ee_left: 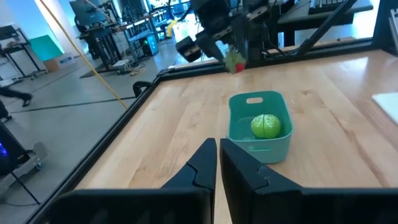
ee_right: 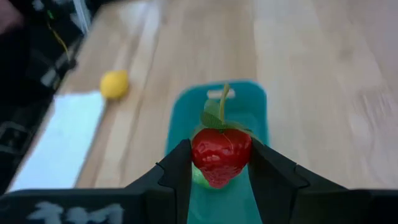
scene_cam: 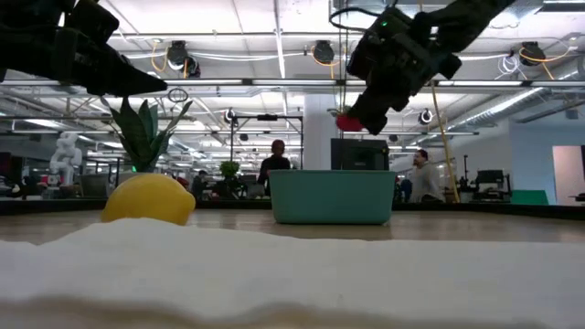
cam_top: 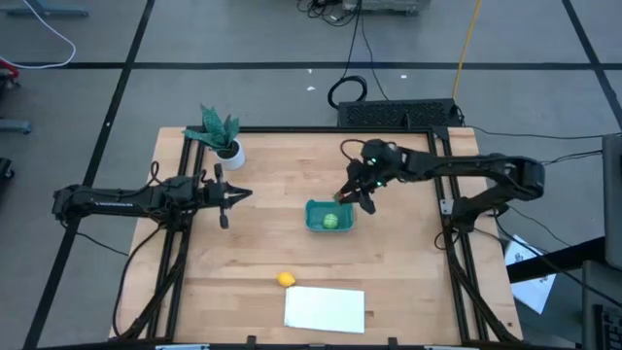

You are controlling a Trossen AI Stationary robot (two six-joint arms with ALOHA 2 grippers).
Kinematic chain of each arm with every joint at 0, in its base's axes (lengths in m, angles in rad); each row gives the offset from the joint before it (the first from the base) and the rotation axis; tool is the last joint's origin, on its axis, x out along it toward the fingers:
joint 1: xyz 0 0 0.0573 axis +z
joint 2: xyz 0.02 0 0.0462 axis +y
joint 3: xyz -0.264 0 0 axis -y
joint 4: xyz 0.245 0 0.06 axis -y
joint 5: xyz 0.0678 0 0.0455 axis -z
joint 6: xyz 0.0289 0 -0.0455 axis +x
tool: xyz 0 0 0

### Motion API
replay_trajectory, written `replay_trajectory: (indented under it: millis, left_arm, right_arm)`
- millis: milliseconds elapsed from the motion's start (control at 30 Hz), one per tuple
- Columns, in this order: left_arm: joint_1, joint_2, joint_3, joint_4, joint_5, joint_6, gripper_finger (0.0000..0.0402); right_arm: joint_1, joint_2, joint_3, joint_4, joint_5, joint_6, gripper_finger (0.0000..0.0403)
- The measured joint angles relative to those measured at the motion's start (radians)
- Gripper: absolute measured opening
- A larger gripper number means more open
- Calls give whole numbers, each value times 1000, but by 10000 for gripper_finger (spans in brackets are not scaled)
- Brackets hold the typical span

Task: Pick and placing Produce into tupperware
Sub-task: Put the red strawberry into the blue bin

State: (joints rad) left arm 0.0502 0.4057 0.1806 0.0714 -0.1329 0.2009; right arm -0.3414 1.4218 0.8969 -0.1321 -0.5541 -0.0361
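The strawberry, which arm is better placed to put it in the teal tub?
Right. Its pincer holds the strawberry above the teal tub; the left pincer is empty, off beside it.

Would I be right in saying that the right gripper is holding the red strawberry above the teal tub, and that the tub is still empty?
Not quite: the teal tub is not empty. The left wrist view shows the round green fruit already lying inside it. The rest holds: the right gripper is closed on the red strawberry above the tub.
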Motion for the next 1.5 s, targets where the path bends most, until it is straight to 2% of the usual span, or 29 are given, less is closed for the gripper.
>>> replay_trajectory:
  millis: [267, 467, 700, 1000, 1267, 1500]
  left_arm:
    - [0, 0, 0, 0, 0, 4, 15]
    - [0, 0, 0, 0, 0, 5, 2]
    - [1, 0, 0, 0, 0, 8, 22]
    - [1, 0, 0, 0, 0, 11, 20]
    - [1, 0, 0, 0, 0, 14, 2]
    - [1, 0, 0, 0, 0, 14, 24]
  right_arm:
    - [1, 128, 193, -319, 1, -136, 119]
    - [9, 192, 276, -450, 3, -272, 119]
    - [14, 271, 324, -514, 12, -368, 119]
    - [68, 378, 444, -634, 134, -531, 119]
    - [82, 391, 464, -636, 135, -703, 119]
    - [92, 395, 464, -639, 208, -841, 119]
